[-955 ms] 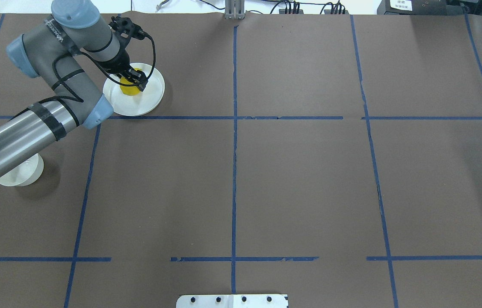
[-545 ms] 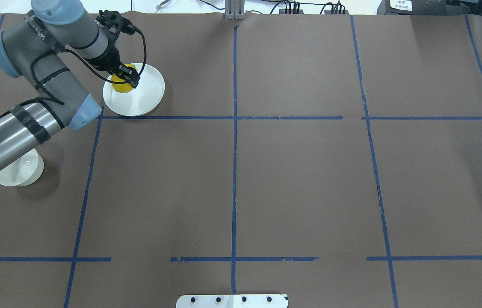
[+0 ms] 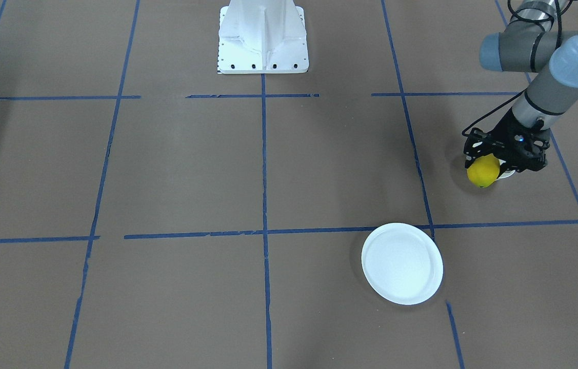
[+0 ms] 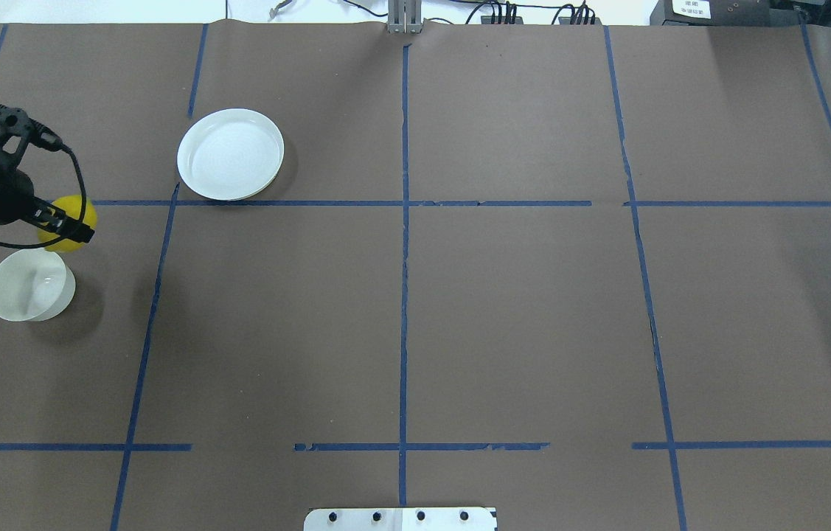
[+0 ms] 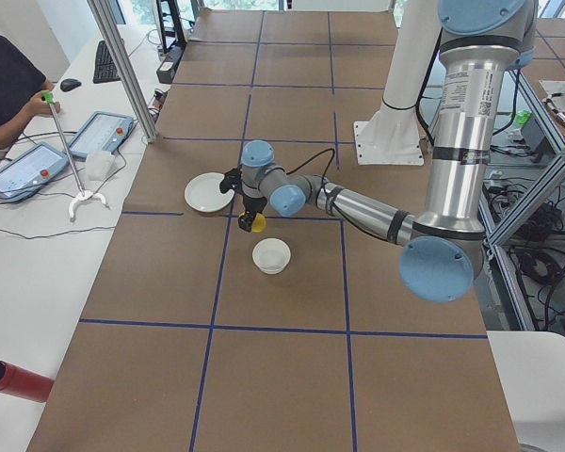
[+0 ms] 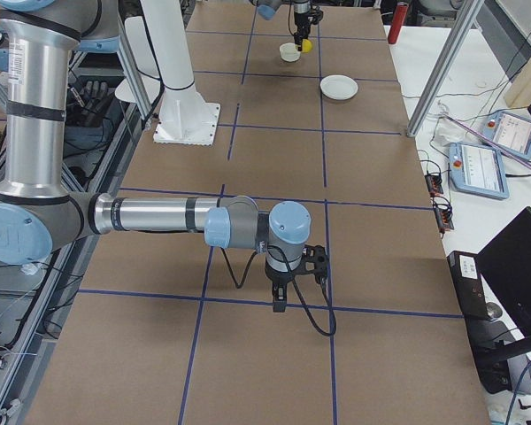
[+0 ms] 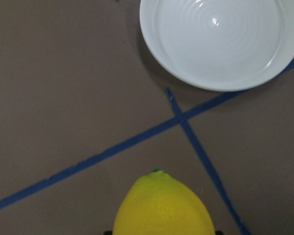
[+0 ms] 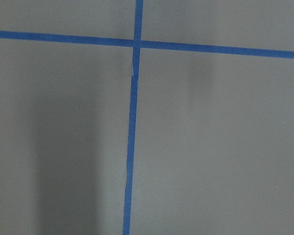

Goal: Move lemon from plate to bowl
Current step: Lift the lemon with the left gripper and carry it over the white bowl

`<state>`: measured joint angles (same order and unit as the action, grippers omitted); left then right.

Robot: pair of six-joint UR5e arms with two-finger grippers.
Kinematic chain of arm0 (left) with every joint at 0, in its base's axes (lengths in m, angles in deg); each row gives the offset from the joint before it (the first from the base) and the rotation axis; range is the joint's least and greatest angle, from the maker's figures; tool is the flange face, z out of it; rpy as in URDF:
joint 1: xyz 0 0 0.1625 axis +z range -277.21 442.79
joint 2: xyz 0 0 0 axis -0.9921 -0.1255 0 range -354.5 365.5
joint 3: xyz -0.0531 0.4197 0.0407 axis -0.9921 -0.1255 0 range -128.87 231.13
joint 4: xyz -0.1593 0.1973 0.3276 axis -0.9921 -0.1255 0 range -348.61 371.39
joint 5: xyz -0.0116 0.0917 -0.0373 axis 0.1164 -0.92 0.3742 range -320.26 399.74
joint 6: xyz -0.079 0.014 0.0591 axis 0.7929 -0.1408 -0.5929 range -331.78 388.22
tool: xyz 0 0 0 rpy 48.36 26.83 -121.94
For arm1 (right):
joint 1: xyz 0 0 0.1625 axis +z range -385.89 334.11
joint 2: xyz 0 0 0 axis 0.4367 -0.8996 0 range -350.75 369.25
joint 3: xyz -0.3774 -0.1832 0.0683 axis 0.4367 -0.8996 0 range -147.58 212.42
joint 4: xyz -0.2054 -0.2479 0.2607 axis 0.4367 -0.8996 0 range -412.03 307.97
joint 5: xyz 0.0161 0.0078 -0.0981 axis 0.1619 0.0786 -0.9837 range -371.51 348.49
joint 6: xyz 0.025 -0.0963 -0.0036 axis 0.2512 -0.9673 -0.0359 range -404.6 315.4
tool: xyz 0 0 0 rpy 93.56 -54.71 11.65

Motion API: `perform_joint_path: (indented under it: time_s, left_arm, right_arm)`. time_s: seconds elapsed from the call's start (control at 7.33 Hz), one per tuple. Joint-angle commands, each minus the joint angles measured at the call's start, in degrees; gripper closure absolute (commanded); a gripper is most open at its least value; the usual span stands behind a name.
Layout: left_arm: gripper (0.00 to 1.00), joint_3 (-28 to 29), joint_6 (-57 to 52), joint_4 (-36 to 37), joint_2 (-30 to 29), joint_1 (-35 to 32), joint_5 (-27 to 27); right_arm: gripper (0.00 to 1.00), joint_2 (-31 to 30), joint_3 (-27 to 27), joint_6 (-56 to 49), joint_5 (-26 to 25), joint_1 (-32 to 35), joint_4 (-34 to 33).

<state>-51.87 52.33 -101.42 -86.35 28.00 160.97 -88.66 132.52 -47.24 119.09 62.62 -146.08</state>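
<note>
Clamping the lemon [image 4: 83,212] between its fingers, my left end effector [image 4: 68,226] hangs above the worktop [image 4: 459,295]; the bowl [image 4: 30,285] sits just beside it, the plate [image 4: 231,155] well apart.

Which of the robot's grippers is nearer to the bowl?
Left. The left gripper, shut on the lemon, hangs just beside the bowl; the right gripper is far away on the robot's other side.
</note>
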Motion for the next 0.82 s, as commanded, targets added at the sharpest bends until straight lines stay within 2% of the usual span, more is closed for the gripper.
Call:
perform_joint_path:
  time_s: [0.0,0.14,0.55,0.68]
  left_arm:
    - [0.82,-0.4,0.0,0.0,4.7,0.0,0.1]
    - [0.79,0.0,0.4,0.0,4.8,0.5,0.2]
    - [0.79,2.0,0.1,0.0,4.7,0.9,0.2]
    - [0.73,2.5,0.1,0.0,4.7,1.1,0.3]
  right_arm:
    - [0.0,0.0,0.0,0.0,0.0,0.0,0.0]
    - [0.0,0.0,0.0,0.0,0.0,0.0,0.0]
    - [0.0,0.0,0.0,0.0,0.0,0.0,0.0]
    - [0.0,0.0,0.0,0.0,0.0,0.0,0.0]
